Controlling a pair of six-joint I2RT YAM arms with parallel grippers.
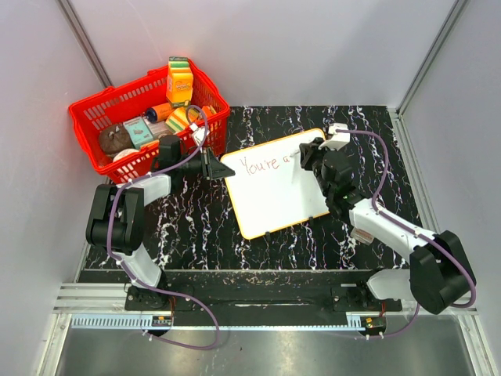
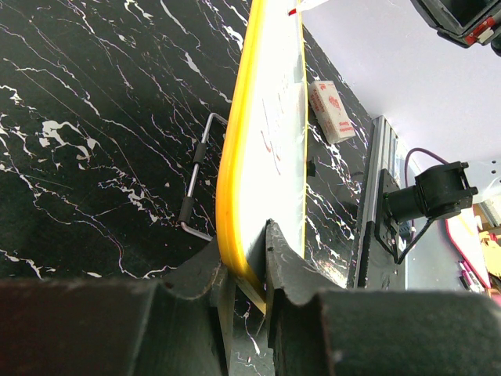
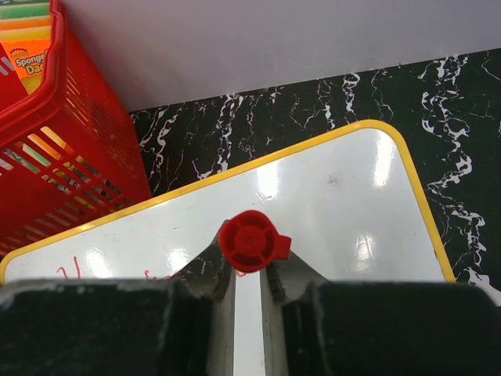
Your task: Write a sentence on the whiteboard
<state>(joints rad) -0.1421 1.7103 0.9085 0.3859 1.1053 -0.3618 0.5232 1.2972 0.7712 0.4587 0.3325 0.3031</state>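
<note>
Occupying mid-counter (image 1: 196, 227), right of red basket (image 1: 94, 117): whiteboard (image 1: 274, 200), sentence (image 1: 261, 164) reading "You're a" near its far edge. Left end effector (image 1: 213, 166) clenched on whiteboard's left edge. Right end effector (image 3: 249, 262) grasping red-capped marker (image 3: 252, 240) over whiteboard's far right part

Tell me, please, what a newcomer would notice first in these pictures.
The white rectangular whiteboard with a thin orange-yellow rim sits mid-table, bearing red handwritten words, "You're a". The left arm shuts its jaws on the board's left edge, while the right arm grips a red-capped marker in its jaws over it. A red plastic basket full of packages stands at the far left.
</note>
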